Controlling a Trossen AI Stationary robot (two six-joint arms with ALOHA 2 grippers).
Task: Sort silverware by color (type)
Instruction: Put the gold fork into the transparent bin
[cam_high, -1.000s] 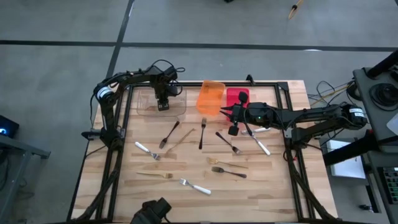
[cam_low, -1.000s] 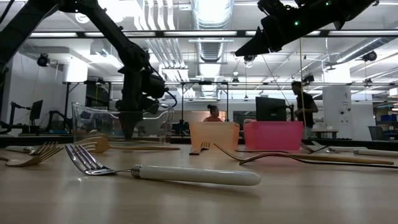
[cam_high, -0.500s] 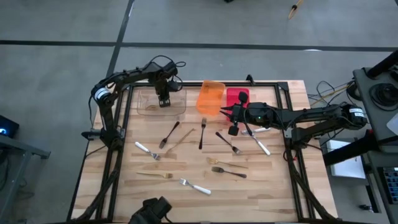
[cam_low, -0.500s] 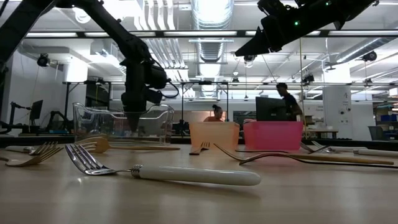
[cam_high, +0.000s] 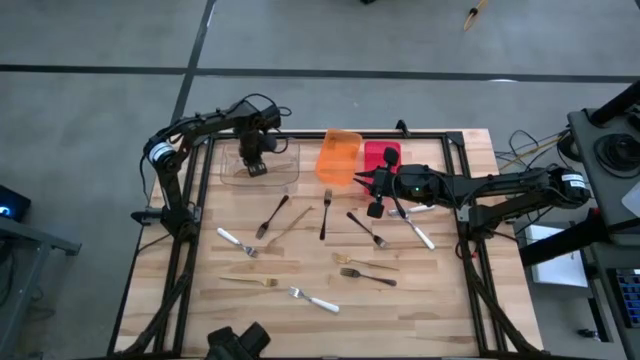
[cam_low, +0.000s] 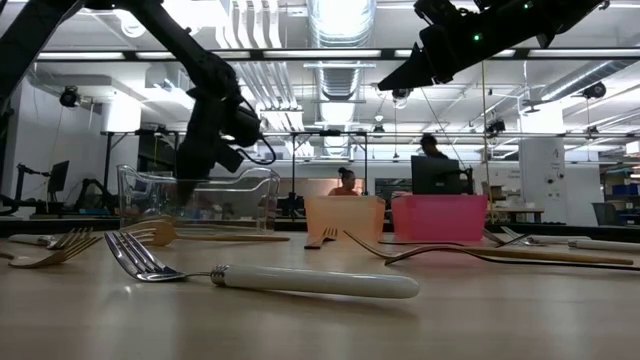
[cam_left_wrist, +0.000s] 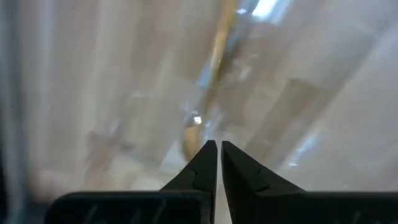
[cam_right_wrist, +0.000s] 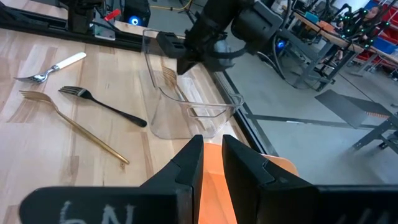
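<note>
**Left arm over the clear bin, right arm by the orange bin, forks spread on the table**

Seen from above, a pale wooden table holds three bins along its far edge and loose silverware across its middle. At far left the left gripper hangs over the clear bin, its jaws closed together and holding nothing. Its wrist camera looks down past the closed tips at a gold utensil lying in the bin, blurred, so its exact type is hard to tell.

On the open table, starting at the left, lie a pale-handled silver fork, a black fork with a gold piece just beside it, and a gold fork nearer the front. Another pale-handled silver fork lies at the front centre. A black fork sits in the middle, in front of the orange bin. Right of it come a black fork, a gold fork and a black fork.

The red bin stands just right of the orange one. The right gripper hovers in front of these two bins; its jaws are slightly apart with nothing between them. A pale-handled utensil lies just to its right.
</note>
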